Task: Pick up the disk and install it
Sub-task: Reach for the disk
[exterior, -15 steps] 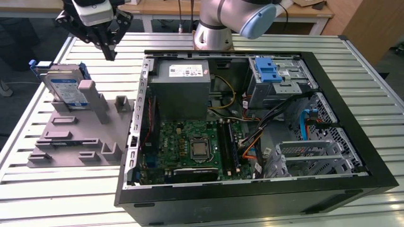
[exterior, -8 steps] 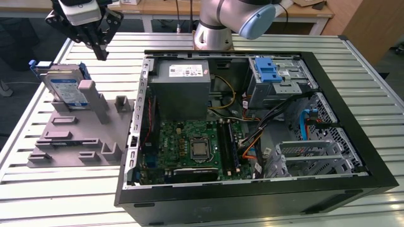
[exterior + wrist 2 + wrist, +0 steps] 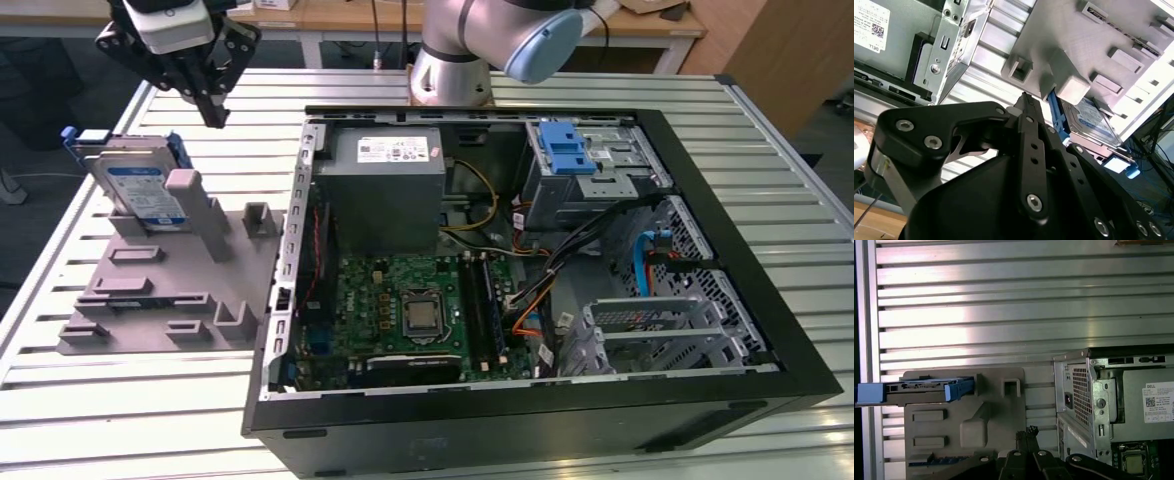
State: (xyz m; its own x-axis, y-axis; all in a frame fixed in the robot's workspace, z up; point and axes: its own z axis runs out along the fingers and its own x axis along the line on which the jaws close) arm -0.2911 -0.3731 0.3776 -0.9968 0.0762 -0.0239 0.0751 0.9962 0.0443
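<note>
The disk (image 3: 142, 190) stands on edge in a slot of the grey printed holder (image 3: 160, 290), at the exterior view's left on the slatted table. It is silver with a white-and-blue label and a blue bracket. My gripper (image 3: 214, 120) hangs above the table, behind and a little to the right of the disk and apart from it. Its black fingers are shut together with nothing between them. In both wrist views the fingertips (image 3: 1028, 431) (image 3: 1024, 97) taper to one closed tip. The disk (image 3: 919, 390) (image 3: 1096, 122) sits beyond them in its holder (image 3: 989, 415).
An open black computer case (image 3: 747, 300) lies on the table at the exterior view's right. It holds a grey power supply box (image 3: 387, 190), a motherboard (image 3: 414, 310) and a silver drive cage with a blue latch (image 3: 587, 165). The arm's base (image 3: 447, 80) stands behind the case.
</note>
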